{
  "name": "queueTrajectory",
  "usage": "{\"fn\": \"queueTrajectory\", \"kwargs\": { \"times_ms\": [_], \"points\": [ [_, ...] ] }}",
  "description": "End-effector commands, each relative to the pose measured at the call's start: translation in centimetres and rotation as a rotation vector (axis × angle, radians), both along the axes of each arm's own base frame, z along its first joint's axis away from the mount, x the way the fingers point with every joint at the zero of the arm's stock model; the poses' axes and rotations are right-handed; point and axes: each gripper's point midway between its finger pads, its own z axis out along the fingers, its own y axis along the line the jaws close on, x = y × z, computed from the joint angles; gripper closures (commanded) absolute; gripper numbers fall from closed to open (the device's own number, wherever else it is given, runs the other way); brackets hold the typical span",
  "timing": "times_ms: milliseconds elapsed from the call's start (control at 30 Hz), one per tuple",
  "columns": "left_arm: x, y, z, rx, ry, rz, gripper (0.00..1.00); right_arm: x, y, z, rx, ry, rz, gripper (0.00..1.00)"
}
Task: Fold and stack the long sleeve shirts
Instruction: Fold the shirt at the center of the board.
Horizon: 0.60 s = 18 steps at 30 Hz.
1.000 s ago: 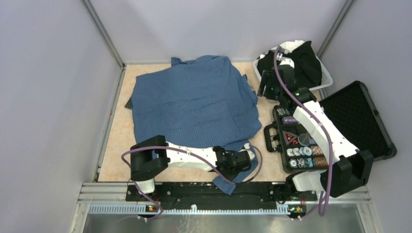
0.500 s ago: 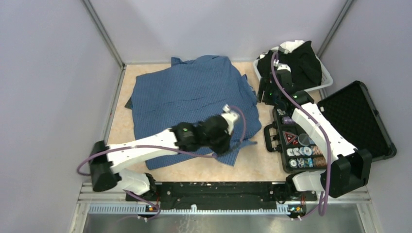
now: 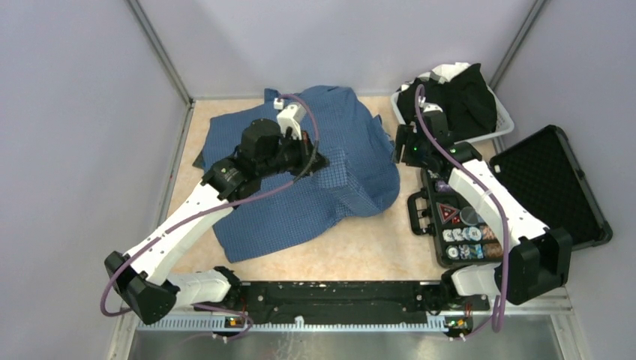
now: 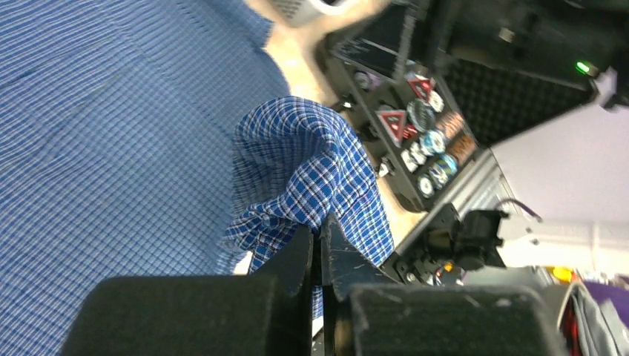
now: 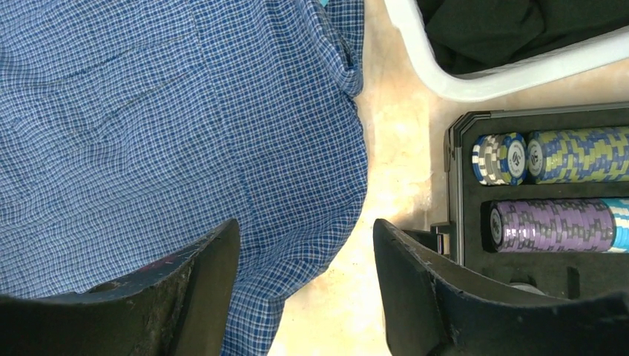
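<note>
Overhead, a blue checked shirt (image 3: 352, 161) is shown lying spread on the tan table (image 3: 360, 255), with most of the far and middle surface covered by it. The left gripper (image 3: 319, 160) is reached out over the middle of the garment, where a flap of cloth is turned back onto the body of the shirt. In the left wrist view, the left gripper (image 4: 320, 233) is seen with its jaws pressed together on a bunched fold of the blue checked shirt (image 4: 311, 167), and this fold is raised above the flatter cloth behind it. The right gripper (image 3: 403, 142) is held at the shirt's right edge, between the shirt and a white basket (image 3: 507, 122). In the right wrist view, the right gripper (image 5: 304, 252) is seen with its jaws wide apart above the edge of the shirt (image 5: 185, 111) and a strip of bare table. Black shirts (image 3: 469, 90) are heaped in the basket at the far right corner. An open black case (image 3: 559, 176) is placed just right of the blue shirt, its foam-lined lid laid outward and rows of poker chips (image 3: 465, 232) set in its tray.
</note>
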Motion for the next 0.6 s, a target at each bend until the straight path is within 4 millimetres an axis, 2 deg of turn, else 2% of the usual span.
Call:
{"fn": "queueTrajectory", "kwargs": {
  "times_ms": [0, 100, 233, 300, 433, 567],
  "points": [
    [4.5, 2.1, -0.6, -0.068, 0.045, 0.131, 1.00, 0.2, 2.4, 0.1, 0.028, -0.013, 0.063, 0.34],
    [7.2, 3.1, -1.7, -0.093, 0.089, 0.181, 1.00, -0.6, 4.5, -0.6, 0.024, -0.007, 0.128, 0.32],
    [9.0, 3.0, -4.1, -0.074, 0.146, 0.184, 1.00, -2.0, 7.8, -1.0, 0.045, -0.036, 0.241, 0.28],
    [9.5, 3.2, -5.0, -0.065, 0.167, 0.187, 1.00, -2.5, 9.8, -0.7, 0.067, -0.082, 0.314, 0.25],
    [10.2, 3.7, -5.4, -0.065, 0.176, 0.203, 1.00, -3.5, 13.3, -1.5, 0.060, -0.119, 0.476, 0.23],
    [10.7, 4.5, -5.9, -0.057, 0.188, 0.223, 1.00, -4.2, 14.9, -1.2, 0.030, -0.160, 0.548, 0.22]
  ]
}}
